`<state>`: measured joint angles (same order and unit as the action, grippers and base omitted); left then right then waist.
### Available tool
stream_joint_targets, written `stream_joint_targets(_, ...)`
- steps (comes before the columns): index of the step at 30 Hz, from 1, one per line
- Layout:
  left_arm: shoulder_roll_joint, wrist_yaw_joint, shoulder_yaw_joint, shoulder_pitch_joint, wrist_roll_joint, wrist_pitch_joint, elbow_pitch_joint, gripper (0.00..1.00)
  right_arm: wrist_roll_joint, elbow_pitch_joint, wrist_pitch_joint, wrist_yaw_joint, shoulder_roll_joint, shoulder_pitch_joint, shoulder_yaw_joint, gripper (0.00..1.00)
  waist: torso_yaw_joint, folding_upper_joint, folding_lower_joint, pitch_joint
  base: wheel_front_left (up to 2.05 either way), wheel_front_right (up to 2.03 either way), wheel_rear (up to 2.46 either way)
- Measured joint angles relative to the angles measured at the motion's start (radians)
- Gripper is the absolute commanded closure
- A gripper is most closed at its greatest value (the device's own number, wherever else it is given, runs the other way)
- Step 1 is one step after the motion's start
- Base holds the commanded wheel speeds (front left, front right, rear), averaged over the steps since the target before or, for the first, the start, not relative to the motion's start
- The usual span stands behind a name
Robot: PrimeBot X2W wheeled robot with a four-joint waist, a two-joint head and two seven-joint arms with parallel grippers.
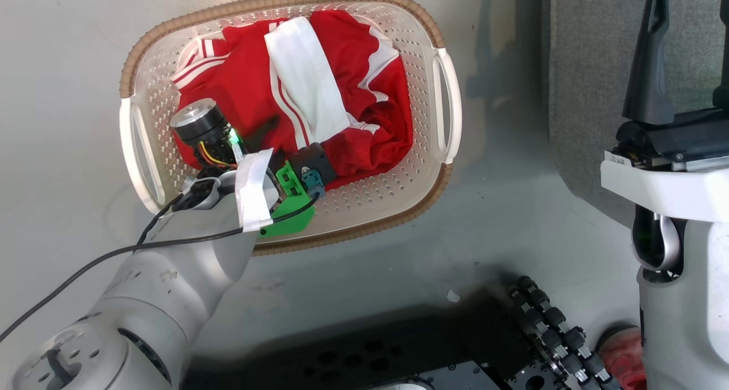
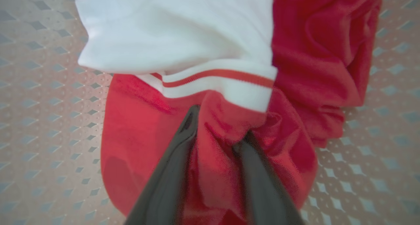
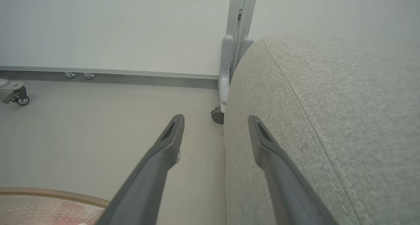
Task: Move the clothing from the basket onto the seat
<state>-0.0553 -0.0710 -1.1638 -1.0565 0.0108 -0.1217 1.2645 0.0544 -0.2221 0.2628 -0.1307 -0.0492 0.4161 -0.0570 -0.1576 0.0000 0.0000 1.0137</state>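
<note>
Red and white clothing is seen wholly inside the basket, which is set on the floor. Nothing is laid on the visible part of the seat, found at 3 o'clock of the basket in the head view. The left gripper is sunk into the pile from 7 o'clock, its jaws drawn partway together with a fold of red fabric bunched between them, apparently gripped. The right gripper is held beside the seat's edge, jaws wide apart and empty. The task is judged barely begun: lifting, carrying and setting down are all left.
</note>
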Motion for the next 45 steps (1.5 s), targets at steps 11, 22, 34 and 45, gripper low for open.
stream_joint_targets(11,-0.001,0.007,0.063,0.051,0.104,-0.117,-0.012,1.0,-0.004,0.031,0.0,0.0,0.0,-0.001,0.013,0.0,0.004,0.0,0.0,-0.067,0.0,0.0,0.0)
stream_joint_targets(22,-0.016,0.012,0.21,0.235,0.268,-0.141,-0.207,1.0,-0.007,0.102,0.0,0.0,0.0,-0.058,0.051,0.0,0.022,0.0,-0.0001,-0.253,0.0,0.0,0.0)
stream_joint_targets(34,-0.057,0.037,0.425,0.569,0.365,-0.142,-0.433,1.0,-0.003,0.232,0.0,0.0,0.001,-0.207,0.146,0.0,0.049,0.0,-0.0001,-0.55,0.0,0.0,0.0)
stream_joint_targets(45,-0.052,0.038,0.585,0.72,0.287,-0.142,-0.682,1.0,0.022,0.297,0.0,0.0,-0.016,-0.314,0.202,0.0,0.074,0.0,-0.0002,-0.802,0.0,0.0,0.0)
